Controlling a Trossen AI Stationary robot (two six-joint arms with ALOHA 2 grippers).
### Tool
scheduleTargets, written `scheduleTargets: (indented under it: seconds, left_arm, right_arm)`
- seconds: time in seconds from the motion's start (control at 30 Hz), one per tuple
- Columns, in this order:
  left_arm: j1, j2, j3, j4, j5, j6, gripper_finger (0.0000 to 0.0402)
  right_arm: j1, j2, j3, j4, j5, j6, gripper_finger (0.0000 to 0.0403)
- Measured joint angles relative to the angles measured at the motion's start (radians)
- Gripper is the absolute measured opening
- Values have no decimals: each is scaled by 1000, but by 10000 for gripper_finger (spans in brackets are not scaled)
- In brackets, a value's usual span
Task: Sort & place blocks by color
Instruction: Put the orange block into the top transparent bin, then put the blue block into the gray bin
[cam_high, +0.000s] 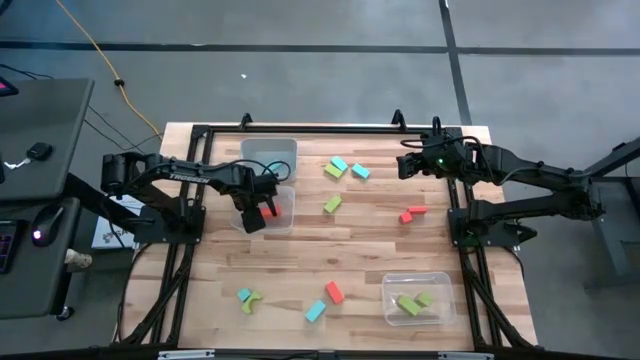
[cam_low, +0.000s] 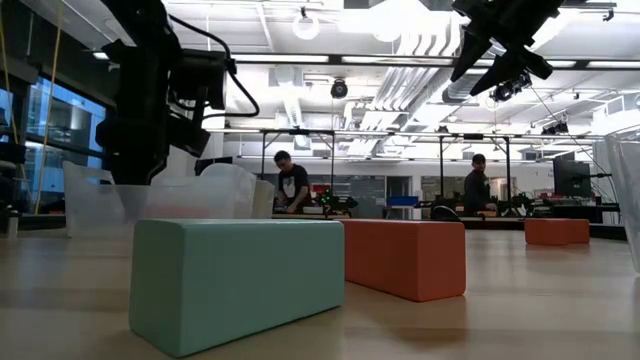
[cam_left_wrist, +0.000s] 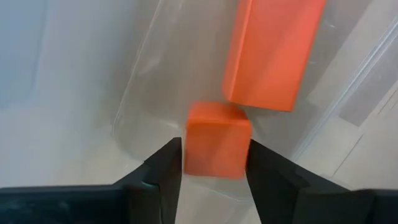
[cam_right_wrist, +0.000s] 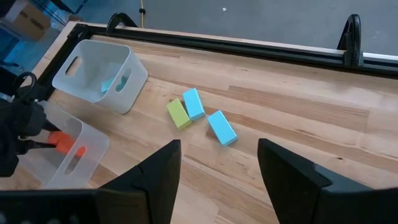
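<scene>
Left gripper (cam_left_wrist: 214, 163) jaws stand apart over the clear bin (cam_high: 283, 218), an orange cube (cam_left_wrist: 216, 147) between the fingers, seemingly just freed, a longer orange block (cam_left_wrist: 270, 53) touching it beyond. Right gripper (cam_right_wrist: 217, 165) hangs open, empty; the cyan and green blocks (cam_right_wrist: 194, 109) lie ahead, nearer this arm.

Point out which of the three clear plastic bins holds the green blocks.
The clear plastic bin at the table's near right, away from both arms; green blocks lie inside. The other two bins sit together under the left arm.
</scene>
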Motion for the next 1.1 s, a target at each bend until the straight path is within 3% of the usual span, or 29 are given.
scheduleTargets:
  seconds: [0.33, 0.8, 1.1]
  left_arm:
    - [0, 0, 8, -56, 42, 9, 175]
    - [0, -1, 200, -158, 40, 170, 173]
    - [7, -2, 330, -146, -118, 296, 173]
  right_arm:
    - [0, 2, 0, 13, -1, 23, 204]
    - [0, 60, 0, 50, -16, -8, 209]
    - [0, 81, 0, 241, 66, -67, 244]
